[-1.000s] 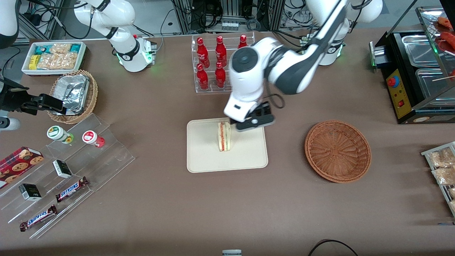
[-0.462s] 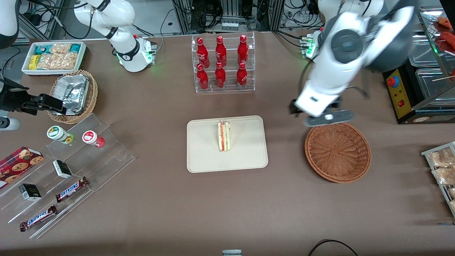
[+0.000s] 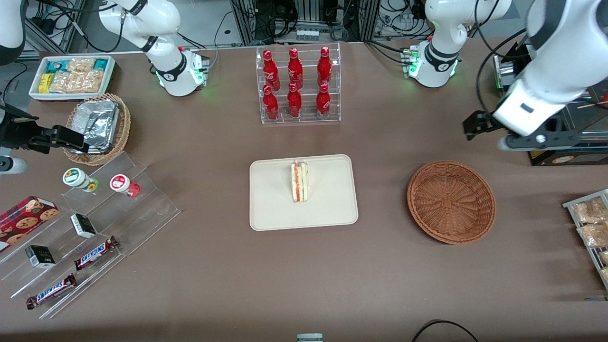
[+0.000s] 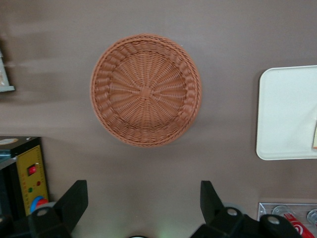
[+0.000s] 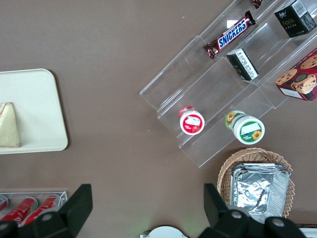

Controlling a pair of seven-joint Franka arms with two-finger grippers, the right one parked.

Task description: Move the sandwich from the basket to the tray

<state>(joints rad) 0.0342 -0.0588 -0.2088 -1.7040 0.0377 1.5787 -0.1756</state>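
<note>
The sandwich (image 3: 299, 182) stands on edge on the cream tray (image 3: 275, 209), near the tray's middle, with its red and green filling showing. The reddish-brown wicker basket (image 3: 451, 202) sits beside the tray toward the working arm's end and holds nothing. My left gripper (image 3: 503, 135) hangs high above the table, farther from the front camera than the basket, next to the black food warmer. It is open and empty. The left wrist view shows its fingers (image 4: 74, 198) wide apart above the basket (image 4: 145, 89), with the tray (image 4: 287, 114) and the sandwich's edge (image 4: 315, 135) beside it.
A clear rack of red bottles (image 3: 297, 85) stands farther back than the tray. A black food warmer (image 3: 551, 104) and a rack of snack bags (image 3: 589, 223) are at the working arm's end. A stepped clear shelf (image 3: 85, 228), a foil-filled basket (image 3: 97, 126) and a white snack bin (image 3: 71, 76) are at the parked arm's end.
My gripper has left the sandwich on the tray and swung away past the basket toward the working arm's end, rising. The sandwich has not moved.
</note>
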